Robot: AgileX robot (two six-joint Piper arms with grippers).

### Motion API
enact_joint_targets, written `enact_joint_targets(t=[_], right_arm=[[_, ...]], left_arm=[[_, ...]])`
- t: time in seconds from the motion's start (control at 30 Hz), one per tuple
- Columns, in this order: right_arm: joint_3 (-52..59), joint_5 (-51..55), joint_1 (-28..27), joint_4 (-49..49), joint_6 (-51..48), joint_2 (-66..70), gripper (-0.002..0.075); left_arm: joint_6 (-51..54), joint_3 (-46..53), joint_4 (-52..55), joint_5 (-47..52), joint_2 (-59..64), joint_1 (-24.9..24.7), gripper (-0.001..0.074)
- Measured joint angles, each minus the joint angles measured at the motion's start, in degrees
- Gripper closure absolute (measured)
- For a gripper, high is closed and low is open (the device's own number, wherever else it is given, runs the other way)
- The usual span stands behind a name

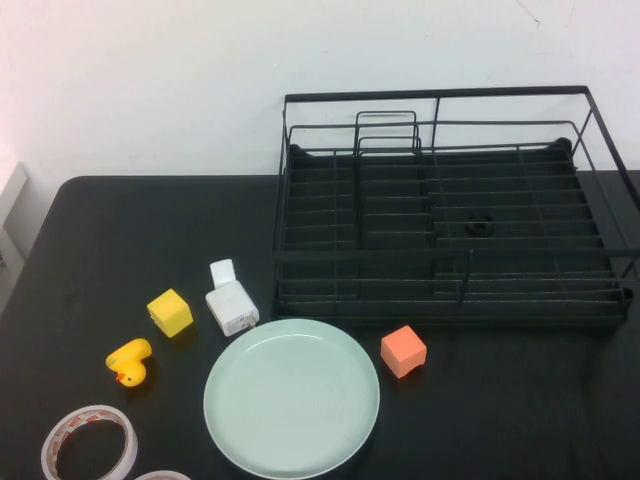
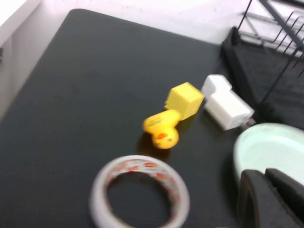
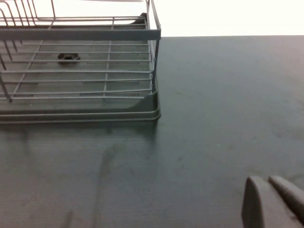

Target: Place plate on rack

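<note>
The pale mint-green plate (image 1: 292,397) lies flat on the black table near its front edge, just in front of the rack. The black wire rack (image 1: 440,310) stands at the back right, empty, with upright loop dividers at its rear. Neither gripper shows in the high view. In the left wrist view my left gripper (image 2: 264,175) is shut and empty, just over the plate's (image 2: 270,152) near rim. In the right wrist view my right gripper (image 3: 265,180) is shut and empty over bare table, off the rack's (image 3: 80,114) corner.
Left of the plate lie a yellow cube (image 1: 170,312), a yellow duck (image 1: 130,361), a white adapter (image 1: 231,308) and a small white block (image 1: 222,271). An orange cube (image 1: 403,351) sits right of the plate. A tape roll (image 1: 89,446) lies at the front left.
</note>
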Motion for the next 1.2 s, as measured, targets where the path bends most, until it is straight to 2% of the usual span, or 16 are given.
enact_joint_targets(t=[0.1, 0.2, 0.3, 0.47, 0.6, 0.7, 0.8, 0.87, 0.97, 1.2], right_arm=[[0.0, 0.0, 0.0, 0.7, 0.0, 0.0, 0.0728], [0.0, 0.0, 0.0, 6.0, 0.0, 0.0, 0.0728], [0.0, 0.0, 0.0, 16.1, 0.0, 0.0, 0.0728], [0.4, 0.4, 0.0, 35.9, 0.0, 0.0, 0.0728], [0.4, 0.4, 0.0, 48.7, 0.0, 0.0, 0.0728], [0.4, -0.2, 0.0, 51.3, 0.0, 0.0, 0.0728], [0.4, -2.7, 0.0, 51.4, -0.9, 0.0, 0.0728], [0.4, -5.4, 0.0, 51.4, -2.2, 0.0, 0.0728], [0.4, -8.4, 0.0, 51.5, -2.2, 0.0, 0.0728], [0.4, -5.2, 0.0, 51.5, -6.1, 0.0, 0.0728]], left_arm=[[-5.2, 0.0, -7.6, -2.1, 0.0, 0.0, 0.0738], [-16.1, 0.1, -24.8, -5.4, 0.0, 0.0, 0.0738], [-22.1, 0.1, -41.3, -7.7, 0.0, 0.0, 0.0737], [-23.0, 0.1, -48.3, -9.2, 0.0, 0.0, 0.0738], [-23.0, 0.1, -49.1, -10.0, 0.0, 0.0, 0.0738], [-20.6, 0.1, -49.3, -10.9, 0.0, 0.0, 0.0738], [-10.8, -1.8, -47.8, -9.6, 0.0, 0.0, 0.0737], [-1.0, -5.7, -45.4, -6.9, 0.3, 0.0, 0.0738], [6.5, -11.9, -39.8, -1.0, 4.8, 0.0, 0.0737], [11.0, -26.8, -20.8, 18.4, 27.3, 0.0, 0.0737]])
